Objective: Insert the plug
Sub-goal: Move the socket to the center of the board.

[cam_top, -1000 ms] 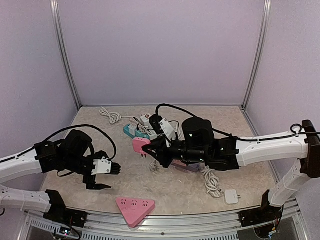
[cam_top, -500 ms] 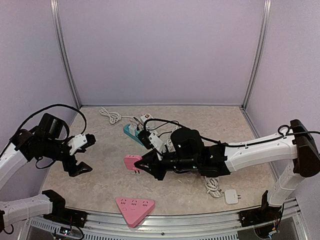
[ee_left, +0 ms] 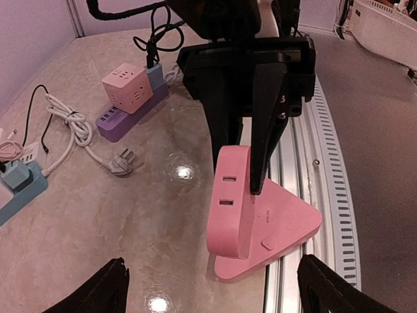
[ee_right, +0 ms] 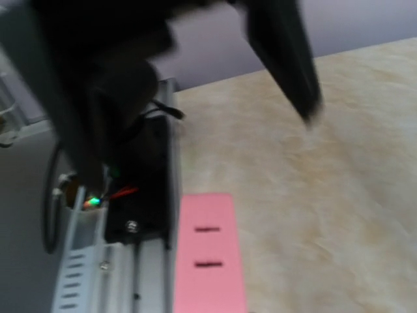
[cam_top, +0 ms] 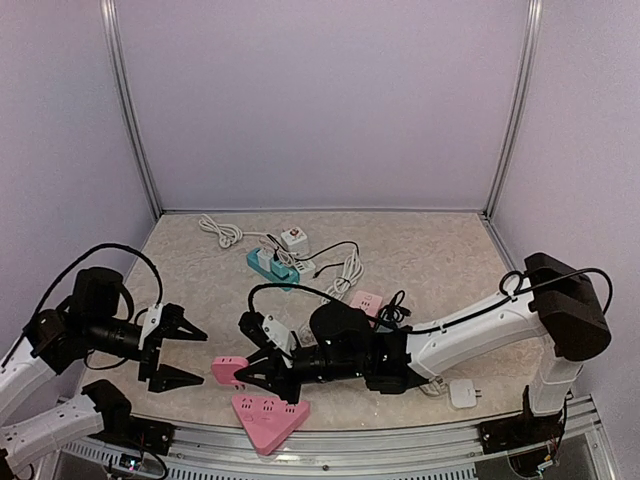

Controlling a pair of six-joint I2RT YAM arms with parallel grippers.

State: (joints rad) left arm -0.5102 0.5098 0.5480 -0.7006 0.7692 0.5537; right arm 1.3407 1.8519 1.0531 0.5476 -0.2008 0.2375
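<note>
From the top view, within the last second my right gripper (cam_top: 248,372) has carried the rounded pink plastic plug block (cam_top: 225,368), clamped between its fingers, forward toward the pink triangular power strip (cam_top: 268,415). My left gripper (cam_top: 200,352) has backed off left, fingers spread.

The left wrist view shows the block held in the air, clear of the strip.

The right wrist view is blurred, showing a pink slotted face.

I judge a handover to my left gripper is near.

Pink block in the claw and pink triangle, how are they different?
The pink block is a rounded oblong; the pink triangle has three corners. The block is held on end by the right gripper; the triangle lies flat, unheld. Both are pink with socket slots.
</note>
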